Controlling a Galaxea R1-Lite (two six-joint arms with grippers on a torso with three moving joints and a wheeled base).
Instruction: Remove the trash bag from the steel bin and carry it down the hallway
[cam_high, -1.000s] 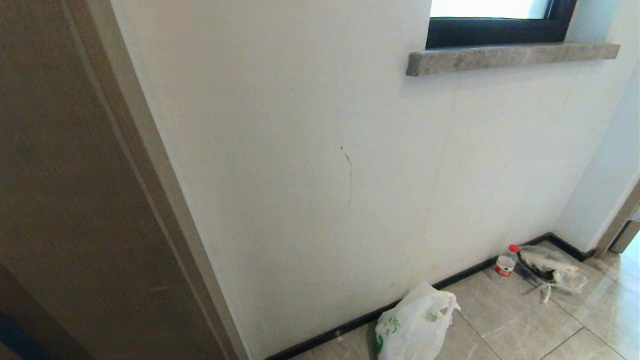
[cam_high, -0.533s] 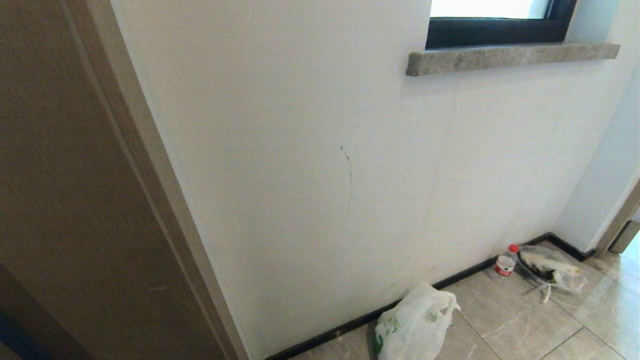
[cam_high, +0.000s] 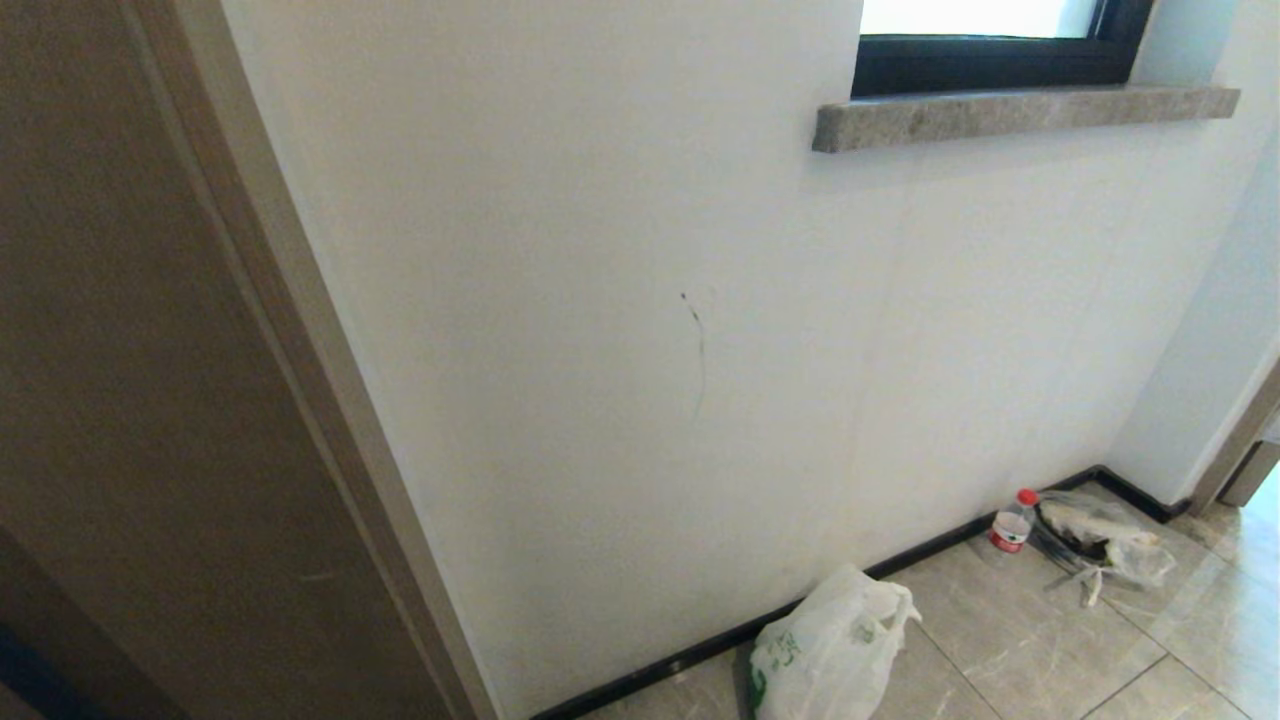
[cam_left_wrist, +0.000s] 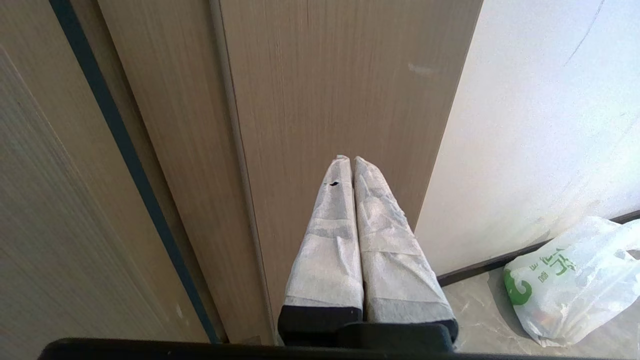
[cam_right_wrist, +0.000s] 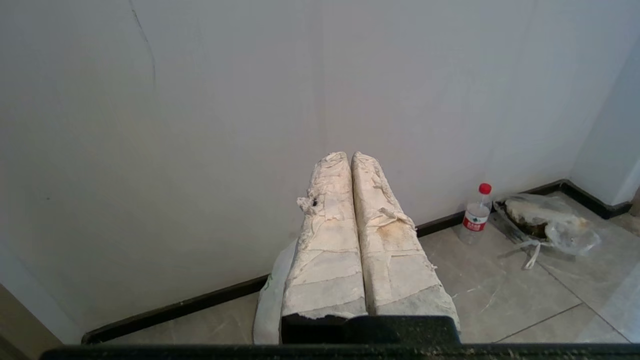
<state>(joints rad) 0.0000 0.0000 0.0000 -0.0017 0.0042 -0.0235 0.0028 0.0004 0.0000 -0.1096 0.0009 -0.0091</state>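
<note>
I see the bag (cam_high: 830, 645) on the floor against the wall (cam_high: 620, 300); my left gripper (cam_left_wrist: 348, 161) and right gripper (cam_right_wrist: 348, 156) are both closed, empty.

- Trash bag (cam_high: 825, 655): thin white plastic with green print.
- Wall (cam_high: 620, 300): plain white, with one thin dark streak.
- Baseboard (cam_high: 700, 650): black.
- Floor tiles (cam_high: 1010, 640): glossy grey-beige, veined like marble.
- Door frame (cam_high: 140, 400): brown wood grain.
- Window sill (cam_high: 1020, 115): speckled grey stone under a black window frame (cam_high: 990, 62).
- Bottle (cam_high: 1012, 522): clear, with red cap and red label.
- Second bag (cam_high: 1100, 540): see-through, dark contents, white ties.
- Left gripper (cam_left_wrist: 348, 162) and right gripper (cam_right_wrist: 348, 157): fingers wrapped in white; the right wrapping bears brownish stains.
</note>
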